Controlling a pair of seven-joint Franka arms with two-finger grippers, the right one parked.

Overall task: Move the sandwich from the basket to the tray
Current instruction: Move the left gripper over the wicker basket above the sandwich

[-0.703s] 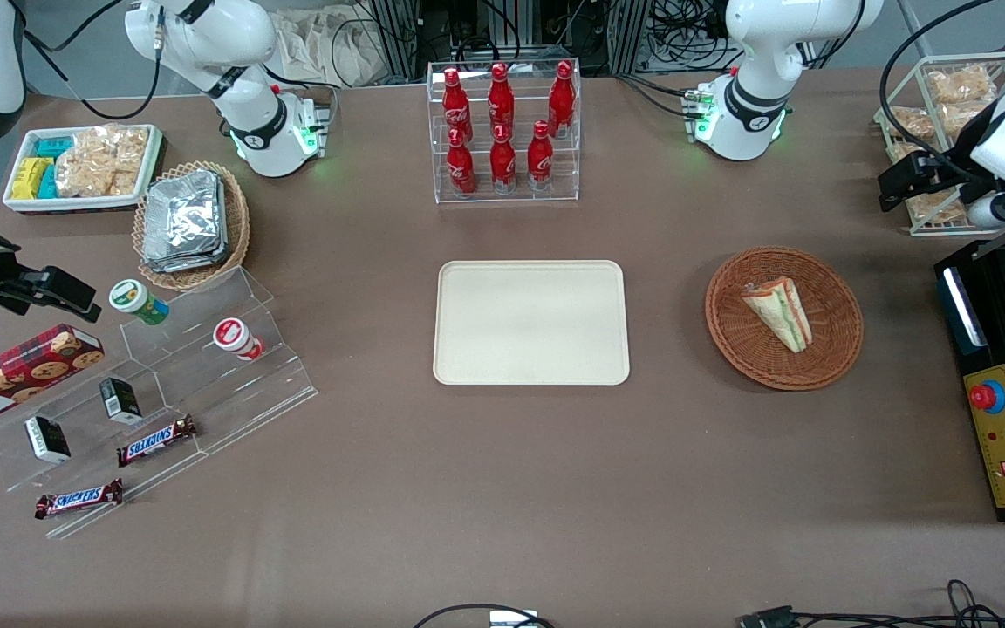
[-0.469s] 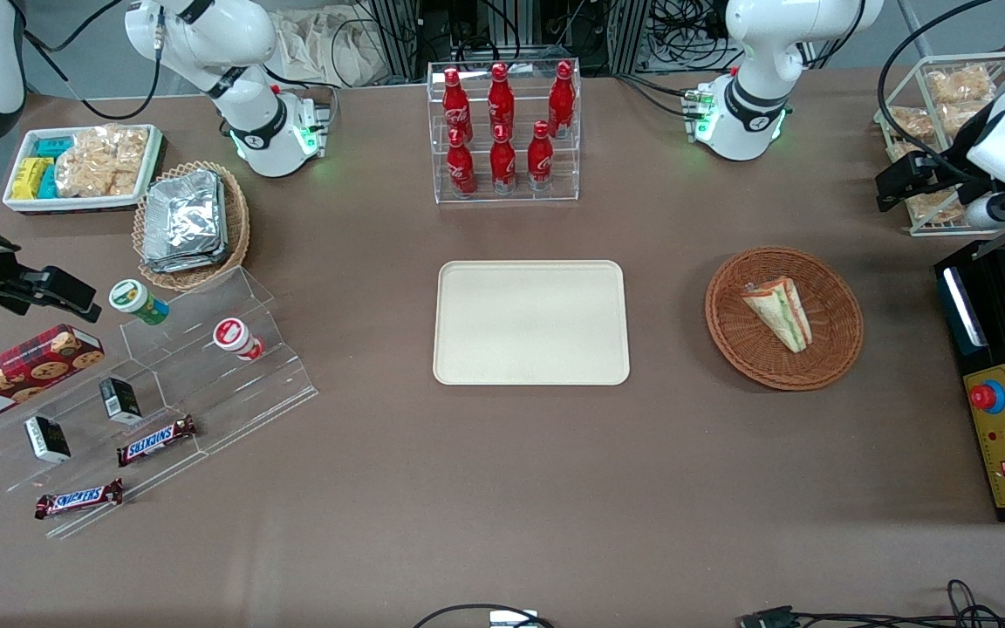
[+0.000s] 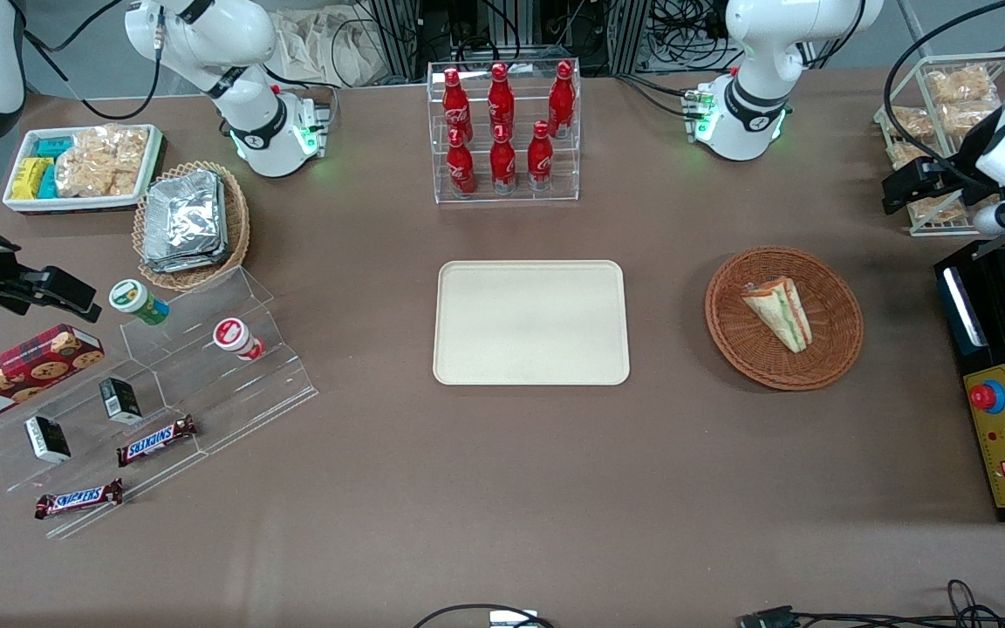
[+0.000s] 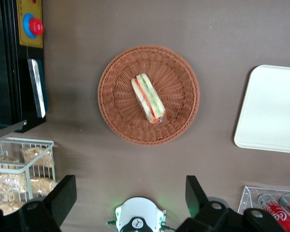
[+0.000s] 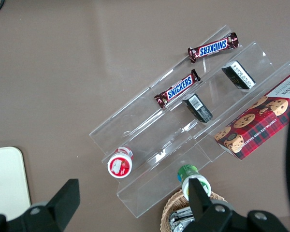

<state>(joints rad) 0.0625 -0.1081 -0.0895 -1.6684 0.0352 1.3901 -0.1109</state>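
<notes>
- Using the round wicker basket point(image 3: 784, 317) as our landmark here — it sits on the brown table point(image 3: 502, 488) toward the working arm's end.
- The sandwich point(image 3: 779, 312) is lying in the basket, roughly in the middle, on its side, so we can see the green, red and orange filling stripes. Nothing is touching it.
- The gripper point(image 3: 891, 194) is up in the air, farther from the front camera than the basket and out toward the working arm's edge of the table, well apart from the basket.
- From the wrist camera we're looking straight down on the basket and sandwich, and the two dark fingers point(image 4: 63, 195) stand wide apart with nothing between them — so spread open and holding nothing.
- The cream tray point(image 3: 530, 322) lies flat beside the basket, toward the parked arm's end, with a strip of bare table between them.
- A wire rack of snack bags point(image 3: 946, 122) stands farther from the front camera than the basket, close by the gripper.
- A black control box with a red button point(image 3: 995, 410) sits beside the basket, at the working arm's edge.
</notes>
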